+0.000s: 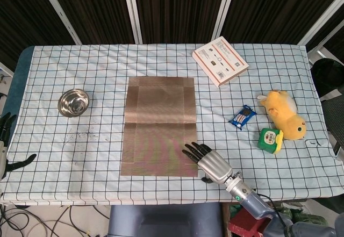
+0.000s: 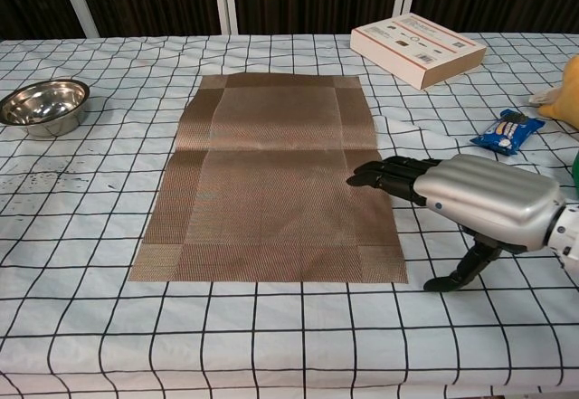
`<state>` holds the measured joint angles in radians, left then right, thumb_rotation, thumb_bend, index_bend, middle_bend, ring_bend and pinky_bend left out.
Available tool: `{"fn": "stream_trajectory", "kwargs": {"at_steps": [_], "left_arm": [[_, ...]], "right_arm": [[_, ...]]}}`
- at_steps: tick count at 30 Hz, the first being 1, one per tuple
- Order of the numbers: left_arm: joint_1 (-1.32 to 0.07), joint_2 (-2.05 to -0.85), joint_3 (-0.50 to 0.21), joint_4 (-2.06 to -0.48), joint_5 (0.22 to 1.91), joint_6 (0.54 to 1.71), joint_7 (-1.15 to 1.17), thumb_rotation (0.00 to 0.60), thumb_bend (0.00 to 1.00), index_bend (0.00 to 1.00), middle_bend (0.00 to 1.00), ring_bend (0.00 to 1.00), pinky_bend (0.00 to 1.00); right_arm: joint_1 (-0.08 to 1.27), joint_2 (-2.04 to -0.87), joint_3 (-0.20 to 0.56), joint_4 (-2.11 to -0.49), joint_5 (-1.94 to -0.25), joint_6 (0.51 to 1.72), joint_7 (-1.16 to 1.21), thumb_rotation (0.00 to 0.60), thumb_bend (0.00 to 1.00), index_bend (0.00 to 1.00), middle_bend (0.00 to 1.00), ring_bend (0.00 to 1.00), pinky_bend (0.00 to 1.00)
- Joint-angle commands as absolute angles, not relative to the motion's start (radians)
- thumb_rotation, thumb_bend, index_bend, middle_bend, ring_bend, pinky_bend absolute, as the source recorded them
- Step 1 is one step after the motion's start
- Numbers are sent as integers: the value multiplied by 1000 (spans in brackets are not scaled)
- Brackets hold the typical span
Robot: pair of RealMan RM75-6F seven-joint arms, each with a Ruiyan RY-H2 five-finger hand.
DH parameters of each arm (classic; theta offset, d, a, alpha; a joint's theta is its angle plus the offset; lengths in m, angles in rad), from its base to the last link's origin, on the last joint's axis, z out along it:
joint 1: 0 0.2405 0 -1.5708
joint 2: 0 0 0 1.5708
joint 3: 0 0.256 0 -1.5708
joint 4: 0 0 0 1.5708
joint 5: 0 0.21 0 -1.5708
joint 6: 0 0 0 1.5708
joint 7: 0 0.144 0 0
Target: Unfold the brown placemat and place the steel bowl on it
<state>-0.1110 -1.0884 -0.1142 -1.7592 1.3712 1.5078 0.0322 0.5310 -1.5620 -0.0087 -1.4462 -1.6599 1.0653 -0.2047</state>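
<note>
The brown placemat (image 1: 159, 125) (image 2: 274, 188) lies unfolded and flat in the middle of the checked table. The steel bowl (image 1: 73, 102) (image 2: 43, 106) stands upright on the cloth well left of the mat, empty. My right hand (image 1: 212, 165) (image 2: 463, 198) hovers at the mat's near right edge, fingers stretched out over that edge and thumb pointing down, holding nothing. My left hand (image 1: 6, 145) shows only at the far left edge of the head view, fingers spread, far from the bowl.
A white and red box (image 1: 220, 60) (image 2: 417, 47) lies at the back right. A blue snack packet (image 1: 242, 116) (image 2: 507, 129), a yellow plush toy (image 1: 285, 114) and a green tape measure (image 1: 270, 139) sit right of the mat.
</note>
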Motion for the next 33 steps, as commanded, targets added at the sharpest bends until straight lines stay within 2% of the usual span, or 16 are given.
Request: {"fn": "stream_trajectory", "kwargs": {"at_steps": [1,21,30,33], "left_arm": [[-111,-1088,-116,-1758,1371,1507,31,600,26,0,0,0,0],[-111,-1085,-126,-1758,1358,1496,20,600,26,0,0,0,0],[-112,-1085,-127,-1758,1356,1491,18,600,26,0,0,0,0],[-113,-1084,-126,-1759,1357,1488,17,600,27,0,0,0,0]], "right_arm": [[533,-1572,-8,-1441,-1657,1066,-208,600,0,14,0,10,159],[545,-1615,-5,-1417,-1624,1058,-222,600,3,20,0,10,159],[550,-1633,2,-1420,-1621,1069,-198,600,81,21,0,10,159],[551,-1639,3,-1420,-1621,1073,-192,600,143,21,0,10,159]]}}
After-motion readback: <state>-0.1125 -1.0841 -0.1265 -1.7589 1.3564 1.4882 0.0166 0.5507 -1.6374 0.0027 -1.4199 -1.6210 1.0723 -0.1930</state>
